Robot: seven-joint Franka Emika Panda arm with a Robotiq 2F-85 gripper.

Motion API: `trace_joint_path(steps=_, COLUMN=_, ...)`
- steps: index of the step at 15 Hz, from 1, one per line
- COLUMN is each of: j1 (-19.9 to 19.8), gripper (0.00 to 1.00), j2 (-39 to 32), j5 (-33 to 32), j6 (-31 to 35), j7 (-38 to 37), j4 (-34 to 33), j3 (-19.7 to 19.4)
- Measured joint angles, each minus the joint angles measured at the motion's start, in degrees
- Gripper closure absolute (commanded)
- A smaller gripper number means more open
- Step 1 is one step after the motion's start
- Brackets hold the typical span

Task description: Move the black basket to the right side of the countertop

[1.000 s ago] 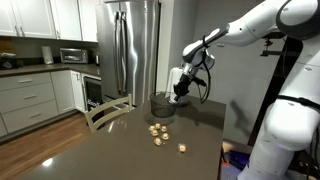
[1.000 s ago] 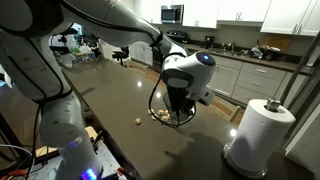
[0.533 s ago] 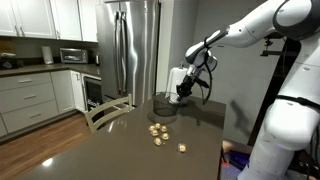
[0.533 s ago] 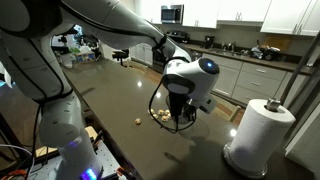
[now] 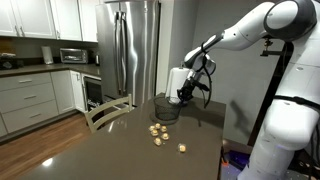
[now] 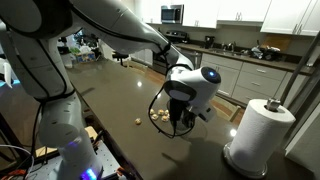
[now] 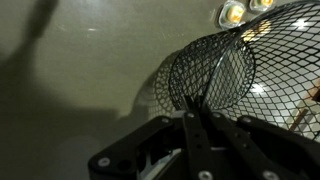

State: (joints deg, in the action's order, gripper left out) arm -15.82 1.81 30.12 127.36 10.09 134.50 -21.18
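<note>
The black basket (image 5: 163,106) of wire mesh hangs just above the dark countertop (image 5: 115,152) near its far edge. My gripper (image 5: 181,99) reaches down at the basket's side and is shut on its rim. In an exterior view the basket (image 6: 160,100) looks tilted under the gripper (image 6: 181,122), close to the countertop (image 6: 105,100) edge. In the wrist view the two fingers (image 7: 197,108) are pressed together on the mesh rim of the basket (image 7: 215,65), and the countertop (image 7: 80,70) lies beyond.
Several small yellowish pieces (image 5: 157,131) lie on the countertop in front of the basket; some show by it (image 6: 157,116). A paper towel roll (image 6: 258,135) stands at one end. A chair back (image 5: 108,112) rises at the countertop's edge. A steel fridge (image 5: 135,50) stands behind.
My gripper has shifted a little along the countertop, toward the paper towel roll, with the basket's rim in its grip. The yellowish pieces have stayed in place.
</note>
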Motion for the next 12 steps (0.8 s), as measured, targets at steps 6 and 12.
trace_joint_path(steps=6, j1=0.0, gripper=0.58, j2=-1.7, j5=0.0, j6=0.0, j7=-2.0, j4=-0.3, j3=0.1)
trace_joint_path(steps=12, j1=0.0, gripper=0.19, j2=-1.7, j5=-0.1, j6=0.0, j7=-2.3, j4=-0.9, j3=0.7)
